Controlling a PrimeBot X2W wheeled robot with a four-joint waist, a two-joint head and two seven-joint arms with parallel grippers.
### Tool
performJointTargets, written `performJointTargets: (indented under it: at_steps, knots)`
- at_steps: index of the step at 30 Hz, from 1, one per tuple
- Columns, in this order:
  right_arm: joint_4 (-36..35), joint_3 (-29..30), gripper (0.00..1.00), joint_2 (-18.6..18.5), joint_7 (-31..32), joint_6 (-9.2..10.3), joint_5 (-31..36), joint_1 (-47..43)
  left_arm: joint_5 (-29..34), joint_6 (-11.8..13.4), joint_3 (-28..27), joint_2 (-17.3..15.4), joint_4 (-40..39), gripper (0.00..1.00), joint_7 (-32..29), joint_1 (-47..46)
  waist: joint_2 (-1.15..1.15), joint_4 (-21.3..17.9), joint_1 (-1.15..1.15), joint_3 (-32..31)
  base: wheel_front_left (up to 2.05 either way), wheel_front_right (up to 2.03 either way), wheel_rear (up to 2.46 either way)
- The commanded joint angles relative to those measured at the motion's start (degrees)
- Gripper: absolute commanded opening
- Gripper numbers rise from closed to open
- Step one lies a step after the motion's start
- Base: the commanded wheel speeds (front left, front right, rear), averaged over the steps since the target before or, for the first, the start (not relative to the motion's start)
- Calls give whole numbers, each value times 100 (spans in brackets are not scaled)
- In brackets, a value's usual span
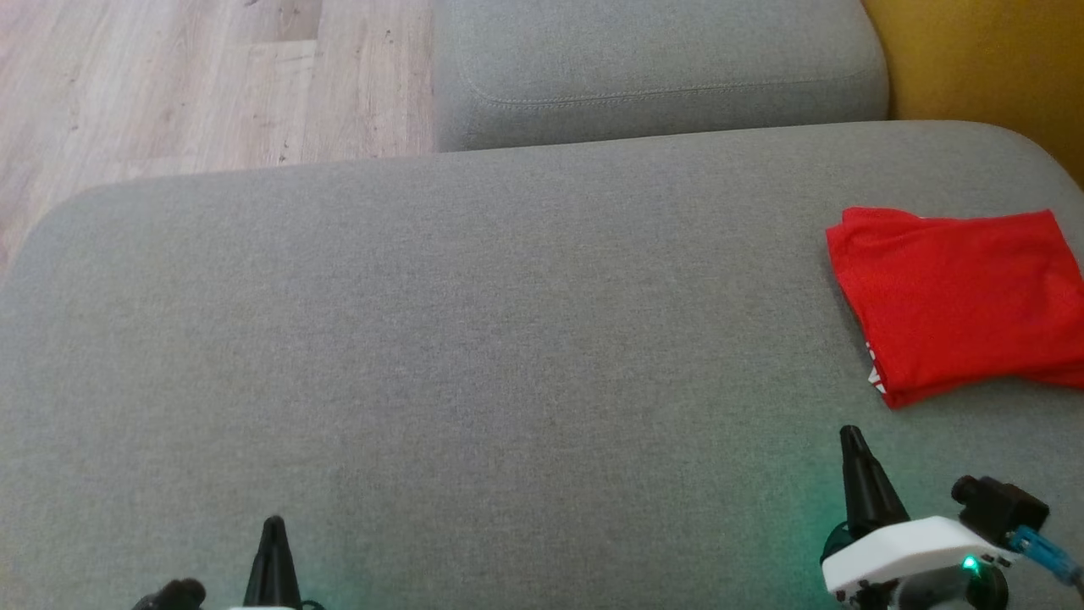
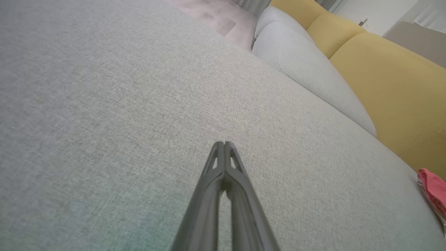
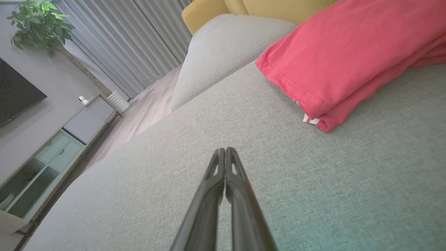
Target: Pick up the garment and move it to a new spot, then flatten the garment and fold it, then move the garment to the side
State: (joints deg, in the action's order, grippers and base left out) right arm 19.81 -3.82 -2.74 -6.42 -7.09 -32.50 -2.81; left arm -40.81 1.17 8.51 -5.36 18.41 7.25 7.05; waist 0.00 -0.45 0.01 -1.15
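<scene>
Red garment (image 1: 957, 296) folded; right wrist view adds plant (image 3: 38, 24); left hand (image 1: 273, 524), right hand (image 1: 849, 439) closed, empty.

Large grey seat (image 1: 474, 322) is seen across most of the head view, in woven fabric. A second grey cushion (image 1: 652, 68) is butted against its far edge, with a stitched seam noted along the front. Yellow backrest (image 1: 982, 59) is set at the far right, beside both. Pale wood floor (image 1: 169, 76) is seen at the far left. In the right wrist view, grey curtains (image 3: 118, 42) are hung to the floor. A leafy plant (image 3: 38, 24) is placed near them. A dark screen (image 3: 17, 94) is mounted on the wall. A low pale cabinet (image 3: 52, 150) is stood below it, with a small white object (image 3: 83, 100) set on top, too small to identify.
</scene>
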Motion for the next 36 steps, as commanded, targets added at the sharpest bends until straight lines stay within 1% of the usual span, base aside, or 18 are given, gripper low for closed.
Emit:
performJointTargets:
  at_steps: [1,18,36]
  knots:
    - [-220,10,0,-77,41,-10,-152,318,-114,-37,-150,-16,-173,0,-16,-268,0,1,0,1,0,0,0]
    - [-292,155,0,-101,240,-16,-1308,425,-1075,-196,-410,35,-224,0,-277,-470,0,9,0,26,0,0,0]
    - [-358,306,0,-114,438,-21,-2386,527,-1980,-345,-655,82,-271,0,-523,-661,0,17,-1,50,0,0,0]
